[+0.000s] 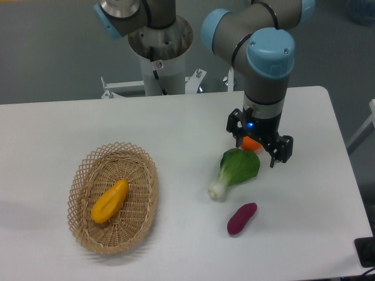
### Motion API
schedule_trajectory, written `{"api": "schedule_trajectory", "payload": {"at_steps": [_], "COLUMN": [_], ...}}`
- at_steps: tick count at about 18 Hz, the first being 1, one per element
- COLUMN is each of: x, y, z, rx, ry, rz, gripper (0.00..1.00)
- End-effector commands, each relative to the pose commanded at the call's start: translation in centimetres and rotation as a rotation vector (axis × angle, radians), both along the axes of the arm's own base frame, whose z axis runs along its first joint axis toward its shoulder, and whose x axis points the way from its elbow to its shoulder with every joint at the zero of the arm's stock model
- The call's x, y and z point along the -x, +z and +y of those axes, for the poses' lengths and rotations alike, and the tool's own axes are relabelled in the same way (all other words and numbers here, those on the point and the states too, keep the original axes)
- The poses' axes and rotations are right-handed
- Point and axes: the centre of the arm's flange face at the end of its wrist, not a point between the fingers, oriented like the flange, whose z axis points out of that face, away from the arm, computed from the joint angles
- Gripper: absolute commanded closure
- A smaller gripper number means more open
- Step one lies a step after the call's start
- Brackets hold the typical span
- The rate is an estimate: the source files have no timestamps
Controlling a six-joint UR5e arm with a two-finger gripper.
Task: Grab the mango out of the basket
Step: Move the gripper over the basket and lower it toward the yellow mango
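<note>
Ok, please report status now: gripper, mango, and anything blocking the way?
Gripper over the tangerine, far from basket. Jaws open. Mango lying in basket, untouched. Nothing on top of it.

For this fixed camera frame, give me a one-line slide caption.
Mango lies in the basket; the gripper hovers away near the bok choy, tuber and tangerine.

You see the yellow-orange mango (109, 201) lying diagonally inside the oval tan wicker basket (82, 175), counter's left.
</note>
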Motion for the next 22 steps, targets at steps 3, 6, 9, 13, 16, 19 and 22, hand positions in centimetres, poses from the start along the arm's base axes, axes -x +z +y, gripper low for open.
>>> {"api": "schedule_trajectory", "payload": {"at_steps": [3,6,9,13,16,19,22], "x": [-0.7,-2.2,-5.2,-9.5,-13.5,-17.5,-20.8], "y": [-0.3,-0.2,-0.4,-1.3,-2.5,-4.2,-6.8], "z": [0.3,0.9,1.9,4.3,6.9,9.1,11.6], "rx": [0.001,-0.007,-0.049,-0.098,-0.166,-0.173,-0.145], "ry": [0.001,-0.017,0.029,0.082,0.17,0.225,0.227], "rz": [-0.007,-0.014,-0.061,-0.058,-0.048,-0.079,-0.117], "gripper": [0.0,0.0,0.0,0.0,0.0,0.0,0.0]}}
